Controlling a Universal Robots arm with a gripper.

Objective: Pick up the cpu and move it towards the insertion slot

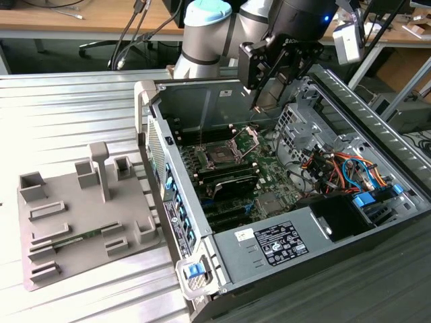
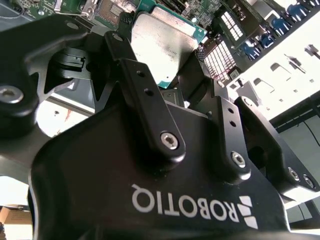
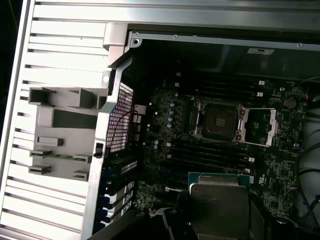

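**Cpu held above the open computer case**

In the exterior view we see the gripper hanging over the open computer case, which lies on its side on a ribbed metal table. The insertion slot sits on the motherboard inside the case, its silver retaining bracket hinged up on the side nearer the exterior view's right. A grey fixture plate lies on the table beside the case, towards the exterior view's left edge. Wooden desks and cables stand behind the table.

In the second wrist view we see the black fingers clamped on the cpu, its silvery face turned to this camera and a green rim along one edge. It is square, so we find no long axis. Circuit boards lie beyond it.

In the first wrist view we see the cpu held flat, metal face towards the camera, above the memory slots and well short of the insertion slot, whose bracket lies swung open beside it. The fixture plate rests outside the case wall.
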